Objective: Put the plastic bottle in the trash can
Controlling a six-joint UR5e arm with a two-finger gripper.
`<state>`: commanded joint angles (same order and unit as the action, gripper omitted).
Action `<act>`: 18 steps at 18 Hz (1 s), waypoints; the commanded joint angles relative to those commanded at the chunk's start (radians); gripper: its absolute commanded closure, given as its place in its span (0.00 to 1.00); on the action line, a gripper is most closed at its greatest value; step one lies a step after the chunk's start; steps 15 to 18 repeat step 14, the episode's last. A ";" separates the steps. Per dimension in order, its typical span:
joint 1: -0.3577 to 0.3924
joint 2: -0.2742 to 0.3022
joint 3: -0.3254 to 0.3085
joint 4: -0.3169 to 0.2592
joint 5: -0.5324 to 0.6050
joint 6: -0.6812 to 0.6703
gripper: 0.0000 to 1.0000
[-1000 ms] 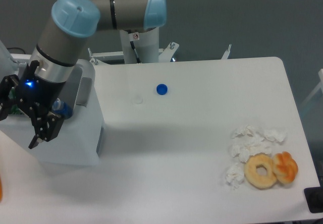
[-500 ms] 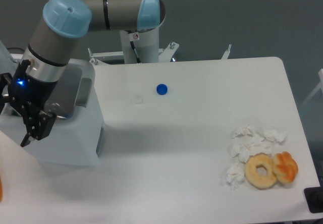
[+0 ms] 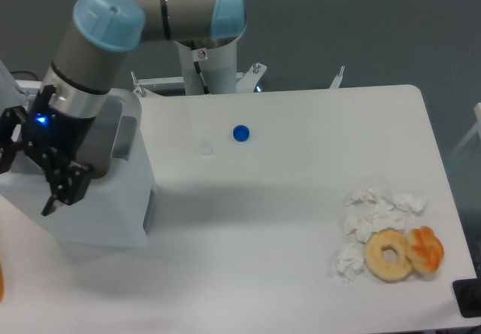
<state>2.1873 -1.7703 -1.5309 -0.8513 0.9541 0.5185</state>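
White trash can [image 3: 113,214] under arm, tool [image 3: 30,176] pointing down, fingers apart

White trash can [image 3: 113,214] at table's left; bottle unseen.

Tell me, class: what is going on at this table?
A robot arm holds its gripper over the open trash can at the table's left edge. No bottle is visible, and the fingers are open. A blue cap, crumpled tissues, a doughnut and a bread roll lie untouched on the table.
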 joint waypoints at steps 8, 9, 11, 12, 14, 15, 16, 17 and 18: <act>0.069 0.017 0.011 -0.003 0.132 0.119 0.00; 0.069 0.017 0.009 -0.005 0.170 0.156 0.00; 0.069 0.019 0.005 -0.005 0.222 0.176 0.00; 0.069 0.019 0.005 -0.005 0.232 0.178 0.00; 0.069 0.019 0.003 -0.005 0.233 0.187 0.00; 0.069 0.019 0.003 -0.005 0.233 0.187 0.00; 0.069 0.019 0.003 -0.005 0.233 0.187 0.00; 0.069 0.019 0.003 -0.005 0.233 0.187 0.00; 0.069 0.019 0.003 -0.005 0.233 0.187 0.00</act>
